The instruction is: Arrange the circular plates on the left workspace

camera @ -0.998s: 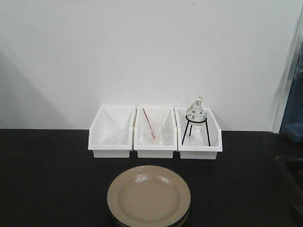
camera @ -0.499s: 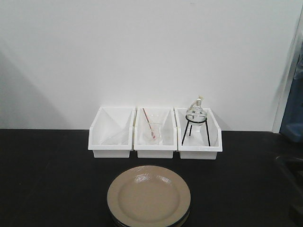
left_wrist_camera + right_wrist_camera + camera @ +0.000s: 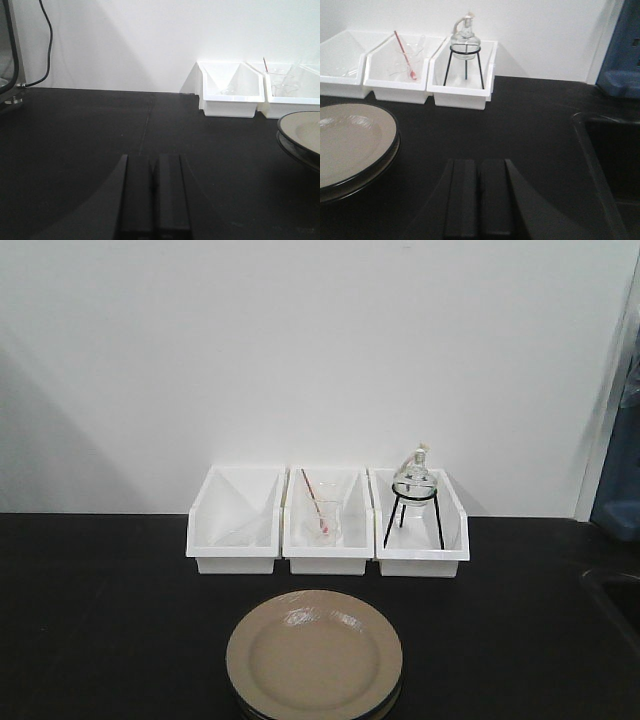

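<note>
Circular plates (image 3: pixel 314 655) sit stacked on the black countertop (image 3: pixel 100 620) just in front of the middle bin (image 3: pixel 327 522); you'll likely find them rigid, glossy, slippery and breakable, so pinch the top one's rim. Left gripper (image 3: pixel 154 195) and right gripper (image 3: pixel 480 197) hang closed, holding nothing. Behind, the right bin (image 3: pixel 420 525) holds a flask on a tripod stand (image 3: pixel 414 498), the middle bin a beaker (image 3: pixel 325 517) with a red-tipped rod.

Stacked plates (image 3: pixel 314 656) are sitting on the black countertop (image 3: pixel 100 620) at bottom centre, just below three white bins (image 3: pixel 327 521) lining the wall.
</note>
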Controlling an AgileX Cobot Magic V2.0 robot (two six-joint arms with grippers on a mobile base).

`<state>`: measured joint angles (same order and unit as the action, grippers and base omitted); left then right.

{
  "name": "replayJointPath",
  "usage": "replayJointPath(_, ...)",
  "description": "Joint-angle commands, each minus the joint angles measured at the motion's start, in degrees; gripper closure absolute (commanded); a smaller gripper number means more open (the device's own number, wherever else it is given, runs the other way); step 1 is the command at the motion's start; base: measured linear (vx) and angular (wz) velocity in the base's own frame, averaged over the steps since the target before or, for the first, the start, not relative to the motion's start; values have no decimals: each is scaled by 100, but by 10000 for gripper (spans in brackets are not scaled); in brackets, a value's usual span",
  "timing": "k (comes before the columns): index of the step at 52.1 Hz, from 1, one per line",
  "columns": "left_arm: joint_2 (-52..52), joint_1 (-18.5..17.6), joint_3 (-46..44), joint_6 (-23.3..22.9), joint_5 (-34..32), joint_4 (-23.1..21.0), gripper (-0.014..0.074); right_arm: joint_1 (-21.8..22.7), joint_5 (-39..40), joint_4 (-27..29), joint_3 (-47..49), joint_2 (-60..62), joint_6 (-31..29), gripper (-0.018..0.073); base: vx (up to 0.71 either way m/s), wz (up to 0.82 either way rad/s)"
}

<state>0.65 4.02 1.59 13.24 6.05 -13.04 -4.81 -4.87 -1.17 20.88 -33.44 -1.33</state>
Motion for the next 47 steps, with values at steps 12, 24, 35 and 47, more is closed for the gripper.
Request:
replayJointPath(12, 93, -39, 108, -59, -464, -5, 597, 24, 1258, -96, -2409, 2593, 133, 564, 0, 0)
replayJointPath(24, 93, -39, 108, -59, -464, -5, 597, 19, 805, -182, -2377, 3449, 71, 564, 0, 0)
replayJointPath(35, 93, -39, 108, -59, -464, -5, 597, 19, 797, -164, -2377, 3449, 71, 564, 0, 0)
replayJointPath(47, 93, -39, 108, -59, -464, -5, 597, 19, 797, -164, -2377, 3449, 71, 564, 0, 0)
